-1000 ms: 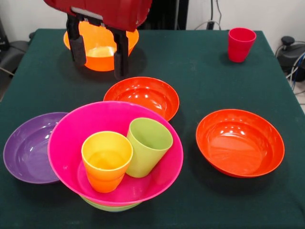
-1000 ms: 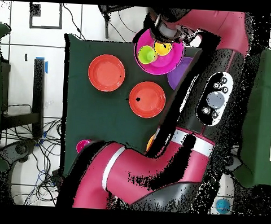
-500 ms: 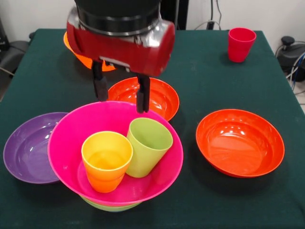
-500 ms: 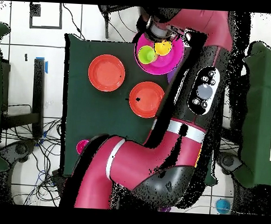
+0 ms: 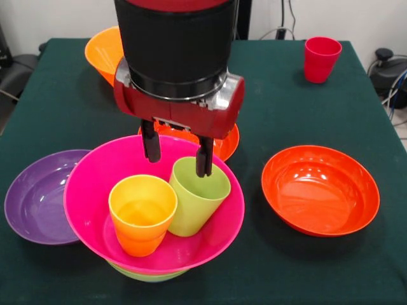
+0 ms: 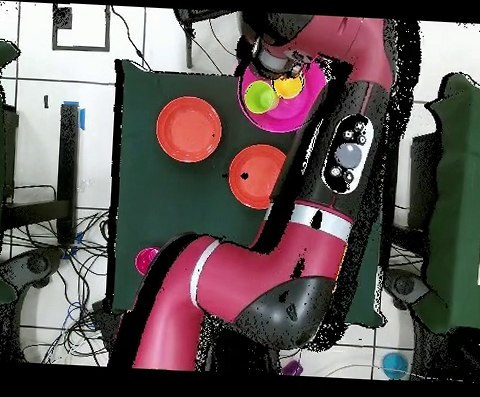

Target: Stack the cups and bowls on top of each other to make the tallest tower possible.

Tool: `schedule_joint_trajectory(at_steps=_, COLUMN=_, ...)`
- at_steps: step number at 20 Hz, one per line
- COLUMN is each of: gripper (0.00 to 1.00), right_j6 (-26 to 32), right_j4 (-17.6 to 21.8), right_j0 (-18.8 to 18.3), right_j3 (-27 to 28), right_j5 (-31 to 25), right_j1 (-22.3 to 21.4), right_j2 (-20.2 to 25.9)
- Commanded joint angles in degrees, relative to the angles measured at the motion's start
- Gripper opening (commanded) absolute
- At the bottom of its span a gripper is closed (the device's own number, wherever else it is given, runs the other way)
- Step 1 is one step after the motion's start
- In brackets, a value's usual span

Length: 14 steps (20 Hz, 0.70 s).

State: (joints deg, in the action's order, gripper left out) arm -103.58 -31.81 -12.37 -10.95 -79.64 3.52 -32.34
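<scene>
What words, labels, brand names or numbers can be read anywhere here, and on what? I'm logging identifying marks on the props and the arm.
None can be read.
The cups and bowls, such as the magenta bowl and the red cup, are plain.
The gripper and its housing show no legible marking.
The arm's button panel in the overhead view is too small to read.

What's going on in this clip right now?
The robot's gripper hangs open over the magenta bowl, its fingers just above the lime green cup. That cup and the yellow-orange cup stand side by side in the magenta bowl, which sits on a green bowl. The purple bowl, two red-orange bowls, orange bowl and red cup remain unstacked.
</scene>
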Motion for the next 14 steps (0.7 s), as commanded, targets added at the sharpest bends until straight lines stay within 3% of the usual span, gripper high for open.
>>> schedule_joint_trajectory(at_steps=1, gripper=1.0, right_j6=-6.7, right_j4=-1.6, right_j0=-0.7, right_j3=0.5, right_j5=1.3, right_j1=1.8, right_j2=-0.5)
schedule_joint_trajectory(at_steps=14, gripper=1.0, right_j6=-5.7, right_j4=-6.8, right_j0=-1.6, right_j3=2.0, right_j5=2.0, right_j1=3.9, right_j2=-5.7)
